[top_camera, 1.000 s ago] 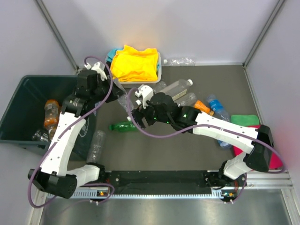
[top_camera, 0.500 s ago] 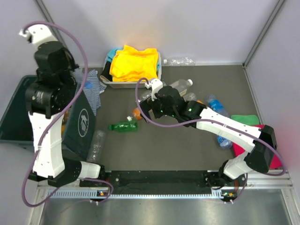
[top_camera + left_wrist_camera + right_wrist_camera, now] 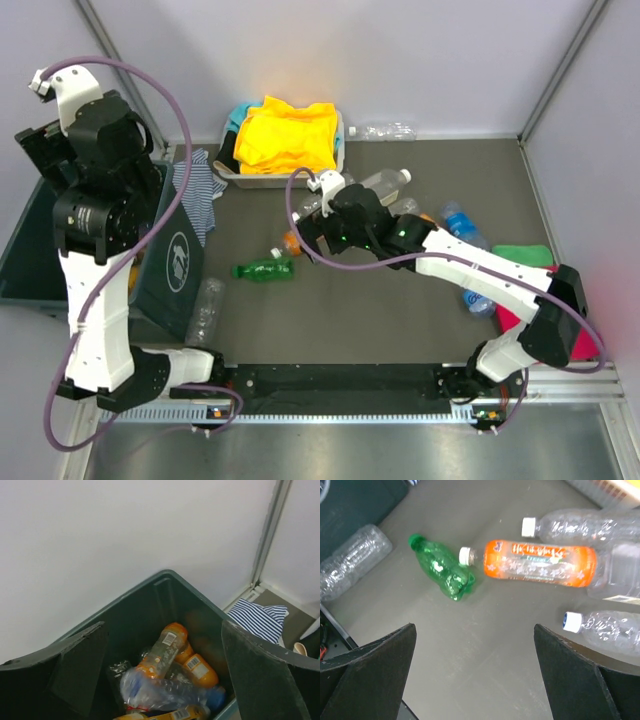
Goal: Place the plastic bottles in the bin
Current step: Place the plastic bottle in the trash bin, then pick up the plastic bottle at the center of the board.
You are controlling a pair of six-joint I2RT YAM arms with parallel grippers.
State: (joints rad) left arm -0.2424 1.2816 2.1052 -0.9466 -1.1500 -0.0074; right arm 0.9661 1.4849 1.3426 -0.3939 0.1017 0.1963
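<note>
Two pincers, both released and empty. The right pincer (image 3: 475, 667) hovers low over the surface (image 3: 520, 645), arm stretched forward; it should centre on the green bottle (image 3: 442, 570) or orange bottle (image 3: 540, 563), jaws across the body. Farther off, the left pincer (image 3: 165, 667), arm reared high, looks down into the bin (image 3: 165, 587) holding several bottles (image 3: 167, 650).

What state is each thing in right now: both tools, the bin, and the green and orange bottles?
left tool, open, empty, above the bin.
right tool, open, empty, above the table.
bin, holds several bottles.
green bottle, crushed, capped, lying on the table.
orange bottle, capped, lying on its side.
</note>
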